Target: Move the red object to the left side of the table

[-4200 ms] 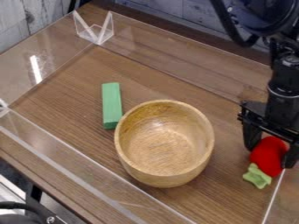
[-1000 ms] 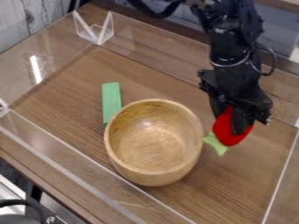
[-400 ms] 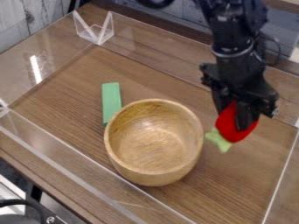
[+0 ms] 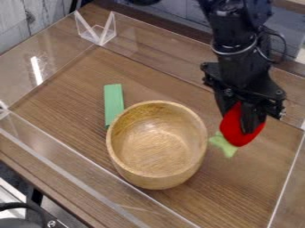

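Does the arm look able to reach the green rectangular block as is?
Probably not to grasp: the black gripper is already shut on the red toy fruit; the green rectangular block itself looks uncovered.

Red object [image 4: 242,127]: upper part hidden behind my gripper [image 4: 244,101]; my grip contact not discernible.
My arm [image 4: 241,27]: cut off by the upper edge.
Black cable [image 4: 21,207]: cropped at lower left.
Fingertips: partly indistinct, dark on dark.
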You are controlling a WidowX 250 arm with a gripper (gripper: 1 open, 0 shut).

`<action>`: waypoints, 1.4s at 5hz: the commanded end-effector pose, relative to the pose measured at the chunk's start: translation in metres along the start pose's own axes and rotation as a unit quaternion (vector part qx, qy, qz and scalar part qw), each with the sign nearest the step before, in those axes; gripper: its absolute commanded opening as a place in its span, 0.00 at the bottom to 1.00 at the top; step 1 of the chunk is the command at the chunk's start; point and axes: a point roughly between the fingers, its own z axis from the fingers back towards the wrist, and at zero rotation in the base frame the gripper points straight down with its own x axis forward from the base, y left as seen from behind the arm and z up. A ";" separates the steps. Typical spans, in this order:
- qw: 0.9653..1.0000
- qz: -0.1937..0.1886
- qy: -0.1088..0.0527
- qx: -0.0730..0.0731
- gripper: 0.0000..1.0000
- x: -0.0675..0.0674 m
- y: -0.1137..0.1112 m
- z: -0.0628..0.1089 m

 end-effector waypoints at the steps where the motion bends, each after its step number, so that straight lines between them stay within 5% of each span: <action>1: 1.000 -0.007 -0.012 -0.004 0.00 0.006 0.007 0.002; 5: 1.000 0.013 -0.007 -0.010 0.00 -0.004 -0.003 0.017; 7: 0.993 0.095 -0.050 0.038 0.00 -0.003 0.032 0.047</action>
